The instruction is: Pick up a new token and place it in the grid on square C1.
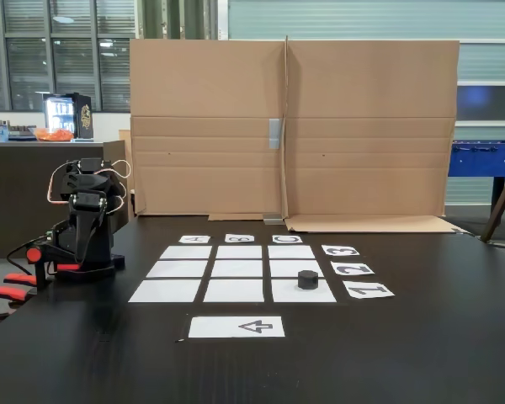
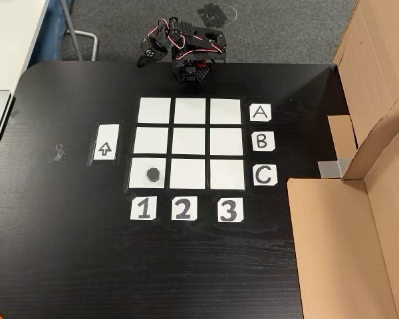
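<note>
tokens: 1 black puck point(image 2: 152, 174) | grid squares: 9 white point(image 2: 189, 143) | letter labels: 3, A/B/C point(image 2: 262, 141) | number labels: 3, 1/2/3 point(image 2: 183, 209) | arrow sheets: 1 point(image 2: 104, 149) | robot arms: 1 point(image 2: 183, 50)

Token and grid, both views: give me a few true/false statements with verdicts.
1. The token lies on square C1. True.
2. The end effector is holding the token. False: the arm is folded at the table edge, apart from the token; whether the end effector is open or shut cannot be told.
3. The arrow sheet lies outside the grid. True.
4. Two grid squares are occupied. False: just one, C1.
5. The token stands on the label "1". False: it sits on the blank square beside that label.
</note>
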Controlling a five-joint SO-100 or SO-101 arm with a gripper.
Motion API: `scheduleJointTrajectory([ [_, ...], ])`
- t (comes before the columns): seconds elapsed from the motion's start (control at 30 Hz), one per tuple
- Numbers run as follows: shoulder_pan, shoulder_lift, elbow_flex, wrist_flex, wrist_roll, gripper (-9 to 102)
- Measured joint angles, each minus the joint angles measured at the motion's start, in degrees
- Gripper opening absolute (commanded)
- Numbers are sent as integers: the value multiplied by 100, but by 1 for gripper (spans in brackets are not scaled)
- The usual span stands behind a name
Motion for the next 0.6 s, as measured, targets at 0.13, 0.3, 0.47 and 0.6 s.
scheduleJointTrajectory([
  [0.13, 0, 0, 185, -352, 62, 0],
  [0.3, 9, -18, 272, -563, 343, 0],
  [0.47, -149, 0, 272, -281, 466, -1],
  [0.6, -193, 0, 272, -185, 466, -1],
])
